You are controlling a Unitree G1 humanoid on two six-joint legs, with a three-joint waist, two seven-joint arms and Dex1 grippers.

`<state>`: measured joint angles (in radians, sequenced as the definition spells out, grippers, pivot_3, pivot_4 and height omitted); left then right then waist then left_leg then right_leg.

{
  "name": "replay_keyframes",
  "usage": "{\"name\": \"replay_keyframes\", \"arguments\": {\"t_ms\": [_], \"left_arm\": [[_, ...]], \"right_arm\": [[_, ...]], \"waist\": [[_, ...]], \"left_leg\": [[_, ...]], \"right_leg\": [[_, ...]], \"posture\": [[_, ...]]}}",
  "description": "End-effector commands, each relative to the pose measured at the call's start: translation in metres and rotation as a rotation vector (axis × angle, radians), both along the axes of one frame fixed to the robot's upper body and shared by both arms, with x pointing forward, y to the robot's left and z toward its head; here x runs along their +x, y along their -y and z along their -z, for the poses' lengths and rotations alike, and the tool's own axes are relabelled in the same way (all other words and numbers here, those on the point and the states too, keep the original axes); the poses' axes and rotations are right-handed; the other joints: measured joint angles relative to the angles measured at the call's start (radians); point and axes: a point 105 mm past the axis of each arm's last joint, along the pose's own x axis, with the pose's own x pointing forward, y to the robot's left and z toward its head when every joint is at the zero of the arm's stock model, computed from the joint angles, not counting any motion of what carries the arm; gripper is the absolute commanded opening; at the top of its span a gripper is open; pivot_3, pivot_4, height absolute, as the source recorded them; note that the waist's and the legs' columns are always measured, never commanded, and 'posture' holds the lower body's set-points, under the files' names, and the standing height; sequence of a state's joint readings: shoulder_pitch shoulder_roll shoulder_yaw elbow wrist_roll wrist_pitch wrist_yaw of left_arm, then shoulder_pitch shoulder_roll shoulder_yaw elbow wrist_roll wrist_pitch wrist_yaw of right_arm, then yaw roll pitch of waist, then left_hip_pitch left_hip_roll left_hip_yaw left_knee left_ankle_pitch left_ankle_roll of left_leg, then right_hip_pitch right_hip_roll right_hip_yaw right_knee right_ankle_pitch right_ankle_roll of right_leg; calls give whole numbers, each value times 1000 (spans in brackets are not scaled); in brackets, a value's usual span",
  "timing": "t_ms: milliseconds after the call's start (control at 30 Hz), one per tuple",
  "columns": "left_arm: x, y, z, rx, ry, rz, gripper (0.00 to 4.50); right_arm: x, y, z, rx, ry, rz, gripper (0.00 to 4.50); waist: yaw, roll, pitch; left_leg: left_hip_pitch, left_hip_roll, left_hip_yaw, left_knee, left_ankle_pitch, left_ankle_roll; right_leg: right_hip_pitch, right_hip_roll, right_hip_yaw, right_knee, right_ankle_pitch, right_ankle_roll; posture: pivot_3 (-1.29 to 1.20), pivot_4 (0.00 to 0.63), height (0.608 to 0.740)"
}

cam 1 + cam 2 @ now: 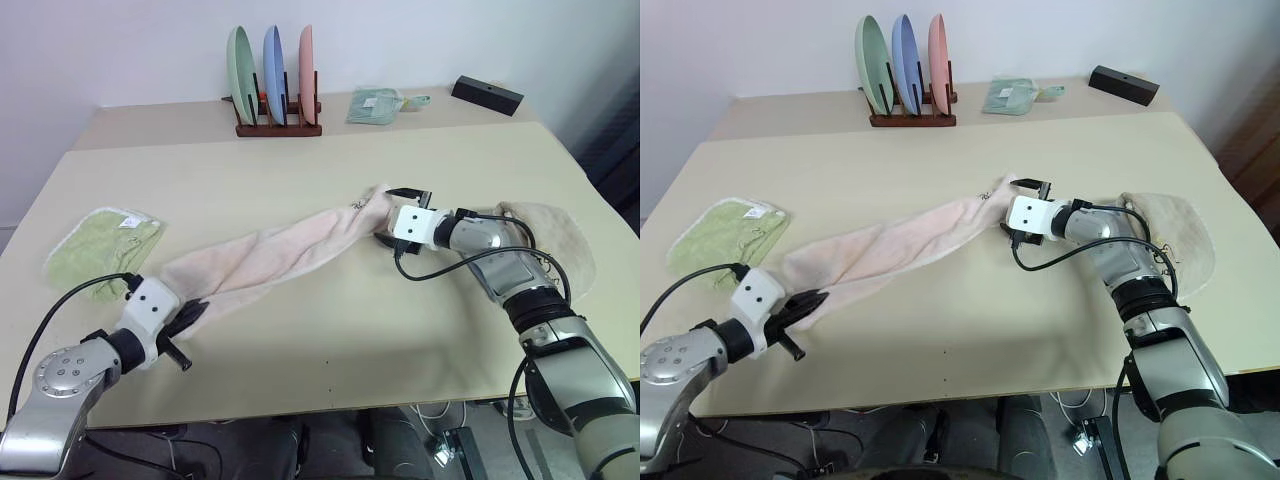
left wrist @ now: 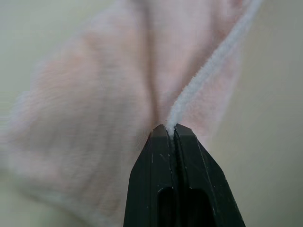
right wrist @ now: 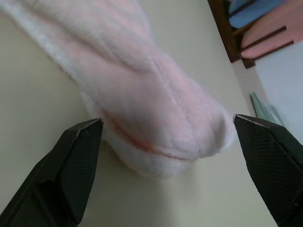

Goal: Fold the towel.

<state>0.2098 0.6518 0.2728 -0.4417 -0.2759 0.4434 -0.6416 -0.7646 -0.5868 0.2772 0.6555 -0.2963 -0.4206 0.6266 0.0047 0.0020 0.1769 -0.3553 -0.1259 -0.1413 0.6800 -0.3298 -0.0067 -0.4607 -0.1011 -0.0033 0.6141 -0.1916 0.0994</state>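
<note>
Left eye view: we see the long pale pink terry towel [image 1: 270, 255] stretched across the beige tabletop [image 1: 330, 340], our left gripper [image 1: 190, 318] pinching its near end, our right gripper [image 1: 400, 215] spread wide around its far end.

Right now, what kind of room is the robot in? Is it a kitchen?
Probably not a real kitchen, more likely a practice room set up like a home. A plain beige table stands against a bare white wall, holding a rack of plates, a pink towel and a green cloth.
</note>
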Motion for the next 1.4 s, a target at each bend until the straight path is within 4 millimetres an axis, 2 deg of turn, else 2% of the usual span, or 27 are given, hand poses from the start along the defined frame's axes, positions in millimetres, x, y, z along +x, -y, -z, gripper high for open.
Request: {"name": "replay_keyframes", "arguments": {"t_ms": [33, 267, 433, 567, 767, 933, 1133, 1267, 1367, 1400], "left_arm": [[12, -15, -23, -68, 107, -100, 35], [17, -17, -24, -125, 120, -130, 35], [17, -16, -26, -152, 129, -139, 35], [16, -15, -26, -153, 133, -140, 35], [15, -18, -26, -150, 143, -159, 35], [15, -19, -26, -145, 146, -164, 35], [16, -17, -26, -144, 146, -156, 35], [17, -15, -26, -142, 148, -149, 35], [17, -14, -26, -140, 148, -144, 35], [17, -14, -26, -140, 147, -144, 10]], "right_arm": [[1, -15, -11, 3, 65, -49, 4500], [6, -47, -13, 31, 135, -81, 4500], [12, -58, -15, 17, 190, -79, 4500], [23, -51, -19, 0, 235, -6, 4500], [49, -13, -33, -62, 323, 212, 4500], [51, -4, -34, -93, 338, 228, 4500], [45, -7, -29, -99, 338, 167, 4500], [39, -26, -33, -51, 373, 87, 4500], [37, -31, -33, -26, 374, 71, 4500], [37, -33, -33, -21, 376, 64, 4254]], "waist": [[0, 0, 0], [-17, 0, 0], [-18, 0, 0], [-17, 0, 0], [-19, 0, 0], [-20, 0, 0], [-21, 0, 0], [-22, 0, 0], [-22, 0, 0], [-22, 0, 0]], "left_leg": [[0, 0, 0, 0, 0, 0], [0, 3, 1, 0, -1, -2], [0, 3, 1, 0, -1, -2], [0, 3, 1, 0, -1, -2], [0, 3, 1, 0, -1, -2], [0, 3, 1, 0, -1, -2], [0, 3, 2, 0, -1, -2], [0, 3, 2, 0, -1, -2], [0, 3, 2, 0, -1, -2], [0, 3, 2, 0, -1, -2]], "right_leg": [[0, 0, 0, 0, 0, 0], [-1, 3, 1, 0, 2, -2], [-1, 4, 1, 0, 2, -2], [-1, 4, 1, 0, 2, -2], [-2, 4, 1, 1, 2, -2], [-2, 4, 2, 1, 2, -2], [-2, 4, 2, 1, 2, -2], [-2, 4, 2, 1, 2, -2], [-2, 4, 2, 1, 2, -2], [-2, 4, 2, 1, 2, -2]], "posture": [[0, 150, 727], [0, 150, 727], [0, 150, 727], [0, 150, 727], [0, 150, 727], [0, 150, 727], [0, 150, 727], [0, 150, 727], [0, 150, 727], [0, 150, 727]]}}
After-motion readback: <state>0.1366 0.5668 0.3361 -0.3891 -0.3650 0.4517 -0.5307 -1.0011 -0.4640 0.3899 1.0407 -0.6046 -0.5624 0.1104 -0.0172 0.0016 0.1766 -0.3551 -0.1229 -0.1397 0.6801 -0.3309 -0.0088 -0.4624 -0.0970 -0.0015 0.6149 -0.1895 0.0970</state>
